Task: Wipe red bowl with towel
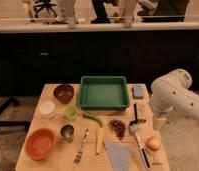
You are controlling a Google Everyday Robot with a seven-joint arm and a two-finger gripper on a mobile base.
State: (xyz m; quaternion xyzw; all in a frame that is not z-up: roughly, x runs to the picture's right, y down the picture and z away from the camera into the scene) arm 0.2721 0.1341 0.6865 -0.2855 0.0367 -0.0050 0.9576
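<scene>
Looks like the opening step: reaching for the towel [118, 156], limp at the front edge, right of centre. At the right edge, the gripper [159, 121], apart from it; open or closed, cannot tell. In the front-left corner, the red bowl [40, 143]. Next, probably: down and leftward to pinch a crease, then across to the bowl.

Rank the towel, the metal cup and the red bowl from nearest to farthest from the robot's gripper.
The gripper hangs at the table's right edge.
1. Towel, front, just left of it.
2. Metal cup, left of centre.
3. Red bowl, front left corner.
</scene>
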